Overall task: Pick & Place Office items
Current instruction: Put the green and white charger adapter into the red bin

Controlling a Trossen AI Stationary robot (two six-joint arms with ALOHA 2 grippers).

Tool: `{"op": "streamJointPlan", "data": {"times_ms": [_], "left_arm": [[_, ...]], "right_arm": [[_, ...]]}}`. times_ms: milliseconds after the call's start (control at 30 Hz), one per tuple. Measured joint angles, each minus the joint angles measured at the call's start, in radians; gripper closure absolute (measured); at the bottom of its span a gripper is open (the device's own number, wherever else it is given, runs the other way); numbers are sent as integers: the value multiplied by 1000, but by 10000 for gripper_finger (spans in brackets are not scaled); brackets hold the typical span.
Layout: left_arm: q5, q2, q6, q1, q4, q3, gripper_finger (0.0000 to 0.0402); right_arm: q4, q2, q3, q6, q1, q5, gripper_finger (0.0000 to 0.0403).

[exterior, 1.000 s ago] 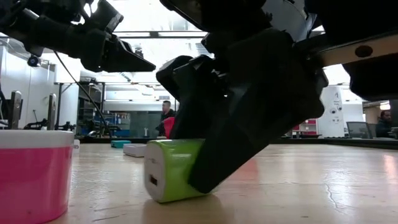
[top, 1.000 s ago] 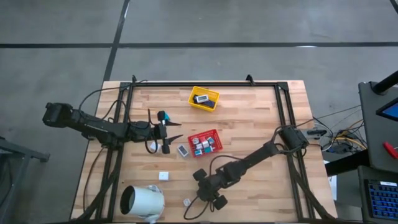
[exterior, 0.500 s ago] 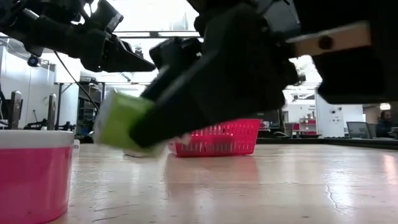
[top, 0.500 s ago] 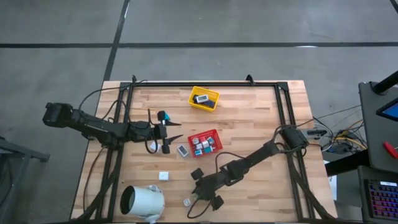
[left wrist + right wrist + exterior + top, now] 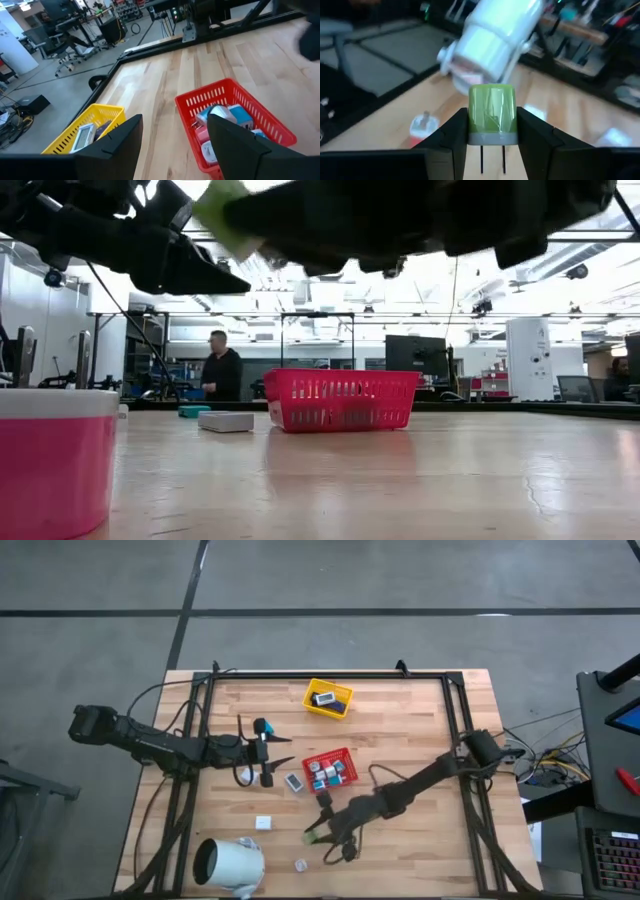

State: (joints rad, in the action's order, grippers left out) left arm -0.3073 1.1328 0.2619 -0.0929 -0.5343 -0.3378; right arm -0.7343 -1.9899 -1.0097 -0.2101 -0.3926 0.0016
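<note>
A small green block with a grey end and two metal prongs (image 5: 492,112) is an office item, and my right gripper (image 5: 314,833) is shut on it above the near middle of the table. In the low view the green block (image 5: 224,210) hangs high over the wood. My left gripper (image 5: 288,750) hovers open at the table's left middle, holding nothing, left of the red tray (image 5: 330,769). The red tray holds several small pieces. Loose pieces lie flat on the wood: a grey-white one (image 5: 293,781), a white one (image 5: 263,823) and a small one (image 5: 300,864). My right gripper pinches the green block between its two fingers (image 5: 454,137), one on each side (image 5: 472,125), at the grey pronged end. The fingers lie nearly level, pointing toward the table's left. The block is lifted clear of the table, green end leading and prongs facing back toward the wrist.
A yellow tray (image 5: 328,698) with a few items stands at the far middle. A large white cylinder (image 5: 228,862) lies at the near left, ahead of my right gripper. A person (image 5: 221,370) stands in the room beyond. Bare wood lies on the right half.
My right gripper has risen and moved toward the table's far side, tipping from steeply downward to nearly level. The green block, which stood on the wood a second ago, is lifted clear and turned with it.
</note>
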Motion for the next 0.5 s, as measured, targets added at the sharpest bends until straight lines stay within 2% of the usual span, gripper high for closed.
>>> {"op": "streamJointPlan", "data": {"times_ms": [233, 500], "left_arm": [[0, 2, 0, -1, -11, 1, 174], [1, 10, 0, -1, -25, 0, 174]], "right_arm": [[-208, 64, 140, 30, 40, -58, 275], [-249, 106, 231, 69, 124, -44, 275]]}}
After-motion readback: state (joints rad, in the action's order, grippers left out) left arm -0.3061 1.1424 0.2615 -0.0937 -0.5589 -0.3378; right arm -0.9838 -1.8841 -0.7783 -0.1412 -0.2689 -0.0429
